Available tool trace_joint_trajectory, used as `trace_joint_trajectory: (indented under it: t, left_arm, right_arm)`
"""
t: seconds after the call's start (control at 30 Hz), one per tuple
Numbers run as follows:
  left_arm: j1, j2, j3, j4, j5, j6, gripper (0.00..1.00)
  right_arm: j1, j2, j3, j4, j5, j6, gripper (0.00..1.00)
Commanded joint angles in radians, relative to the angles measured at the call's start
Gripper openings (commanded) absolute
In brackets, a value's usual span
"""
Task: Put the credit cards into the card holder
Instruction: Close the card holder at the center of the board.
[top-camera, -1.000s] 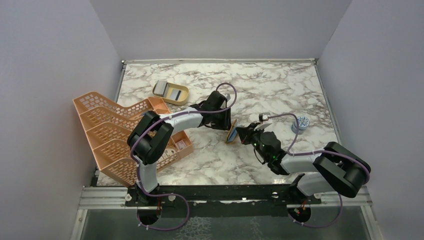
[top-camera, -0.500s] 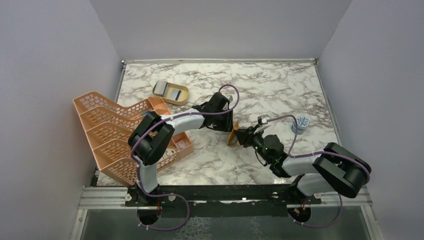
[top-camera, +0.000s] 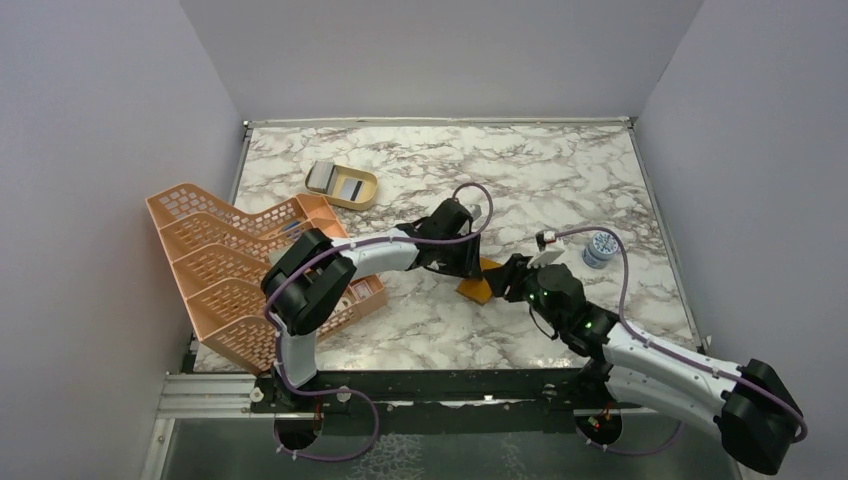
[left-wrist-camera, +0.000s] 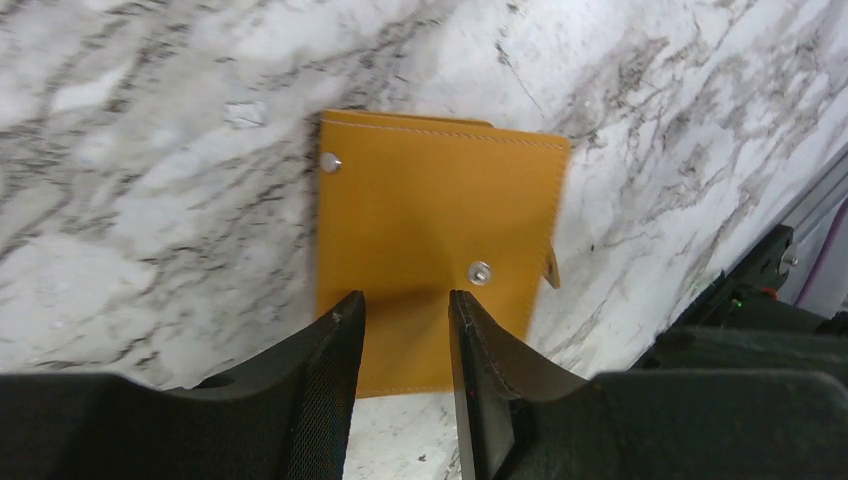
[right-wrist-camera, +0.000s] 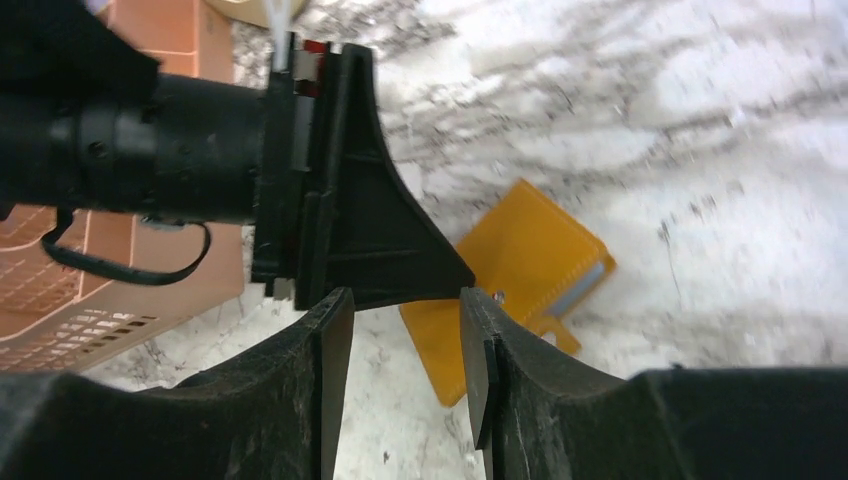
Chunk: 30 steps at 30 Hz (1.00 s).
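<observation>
The card holder (top-camera: 477, 288) is a mustard-orange wallet lying flat on the marble table, between the two grippers. In the left wrist view the card holder (left-wrist-camera: 430, 220) shows two small snaps, and my left gripper (left-wrist-camera: 405, 297) hovers open over its near edge with nothing between the fingers. My left gripper (top-camera: 468, 266) and right gripper (top-camera: 507, 281) nearly meet above it. In the right wrist view my right gripper (right-wrist-camera: 405, 292) stands open and empty, with the card holder (right-wrist-camera: 520, 260) beyond it, partly behind the right finger. Pale credit cards (top-camera: 347, 188) lie in the tan dish, far left of both grippers.
A big peach lattice rack (top-camera: 225, 265) fills the left side, close to the left arm's elbow. The tan oval dish (top-camera: 368, 193) sits behind it. A small blue-and-white round thing (top-camera: 600, 248) stands at the right. Grey walls enclose the table.
The card holder was held upright in the shut right gripper; that gripper has opened and the card holder now lies flat on the table. Both grippers shifted right.
</observation>
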<state>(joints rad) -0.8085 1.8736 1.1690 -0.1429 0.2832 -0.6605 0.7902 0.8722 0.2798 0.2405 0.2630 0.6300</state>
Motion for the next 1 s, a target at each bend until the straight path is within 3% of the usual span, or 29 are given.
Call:
trace_joint_trajectory:
  t: [0.0,0.23,0.37,0.5,0.87,0.97]
  left_arm:
    - [-0.040,-0.036,-0.026,0.047,0.011,-0.023,0.39]
    - [-0.053,-0.003,-0.028,0.014,-0.064,0.012,0.39]
    - [-0.052,-0.003,-0.033,0.006,-0.076,0.007,0.37]
    - [-0.051,-0.043,-0.048,0.014,-0.100,-0.016,0.35]
    - [-0.048,-0.085,0.014,-0.066,-0.192,0.091,0.40]
    - [-0.048,-0.073,0.041,-0.066,-0.169,0.120,0.33]
  right_arm:
    - [0.001,-0.097,0.050,-0.398,0.101,0.220,0.44]
    - [0.001,-0.041,0.132,-0.535,0.145,0.335,0.43]
    - [0.001,0.021,0.129,-0.470,0.110,0.311,0.41]
    - [0.000,0.053,0.113,-0.398,0.091,0.253,0.33]
    - [-0.048,0.062,0.092,-0.302,0.005,0.177,0.34]
    - [-0.102,0.093,0.084,-0.290,-0.065,0.169,0.33]
